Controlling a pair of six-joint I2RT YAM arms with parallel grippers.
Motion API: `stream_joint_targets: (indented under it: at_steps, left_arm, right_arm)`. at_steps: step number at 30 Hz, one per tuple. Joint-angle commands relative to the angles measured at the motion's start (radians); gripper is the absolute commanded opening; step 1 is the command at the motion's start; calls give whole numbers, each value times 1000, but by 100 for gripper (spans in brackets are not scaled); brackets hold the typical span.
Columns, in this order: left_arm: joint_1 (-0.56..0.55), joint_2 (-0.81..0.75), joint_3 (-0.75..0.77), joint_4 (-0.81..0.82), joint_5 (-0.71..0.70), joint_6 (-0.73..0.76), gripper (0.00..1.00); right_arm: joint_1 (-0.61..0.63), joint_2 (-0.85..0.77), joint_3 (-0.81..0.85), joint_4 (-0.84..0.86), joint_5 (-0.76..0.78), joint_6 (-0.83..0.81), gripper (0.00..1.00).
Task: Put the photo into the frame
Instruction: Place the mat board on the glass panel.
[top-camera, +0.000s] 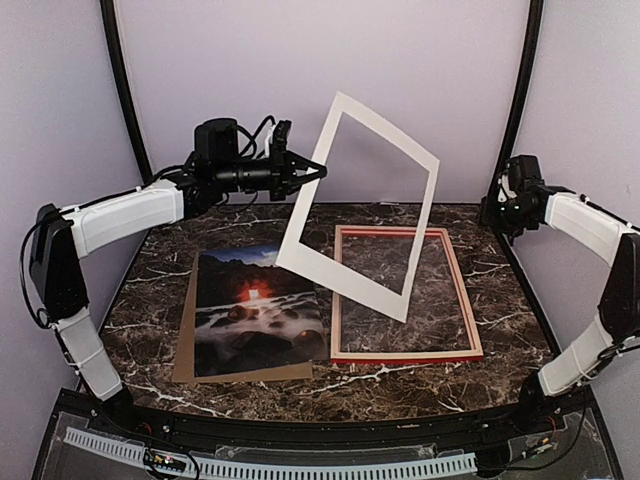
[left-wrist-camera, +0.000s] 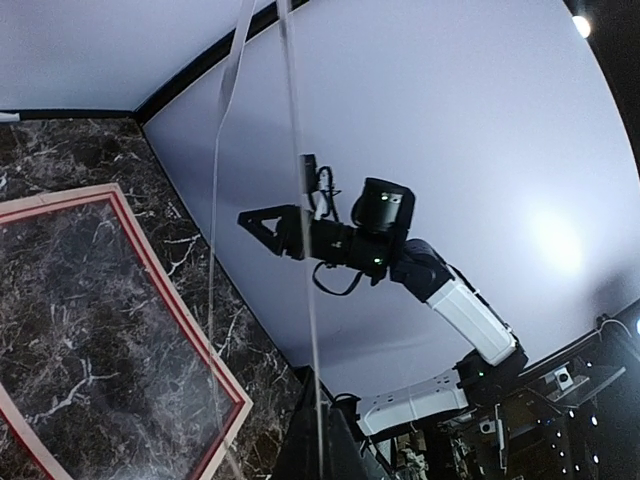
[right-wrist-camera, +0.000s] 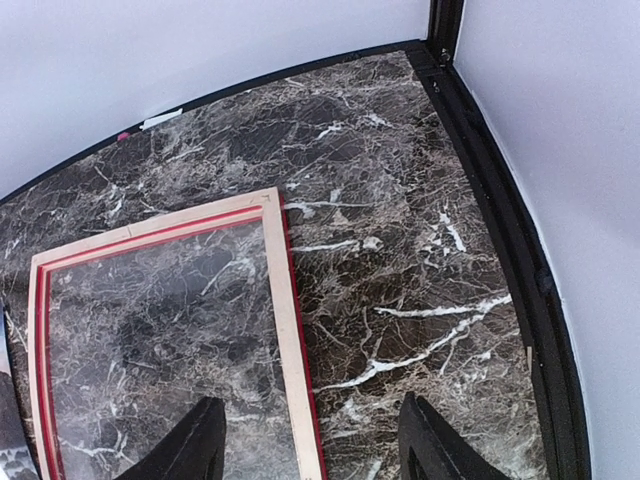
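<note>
Left gripper (top-camera: 300, 172), pinching the mat board (top-camera: 388, 135) aloft, is nearer the photo (top-camera: 258, 315) at its 6 o'clock; spread right gripper (right-wrist-camera: 315, 440) hovers near the frame (top-camera: 405, 354).

One photo (top-camera: 258, 312), flat near the tabletop's left edge. One brown backing board (top-camera: 186, 350) beneath it. One red frame (top-camera: 405, 354), flat toward the right edge. One white mat board (top-camera: 340, 275), tilted in the air above the tabletop's middle. Two pincers: left pincer (top-camera: 318, 172), right pincer (right-wrist-camera: 310, 420).
</note>
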Motion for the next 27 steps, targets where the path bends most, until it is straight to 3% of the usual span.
stream_joint_targets:
  at_steps: [1,5,12,27]
  left_arm:
    - [9,86,-109,216,-32,-152,0]
    - [-5,208,-206,382,-37,-266,0]
    - [-27,338,-262,405,-93,-283,0]
    - [-112,409,-276,392,-243,-307,0]
  right_arm:
    - [-8,-21,-5,-7,-24,-8,60]
    - [-8,-2,-24,5,-61,-1,60]
    - [-7,11,-57,26,-114,8,59]
    - [-7,47,-119,52,-125,12,60]
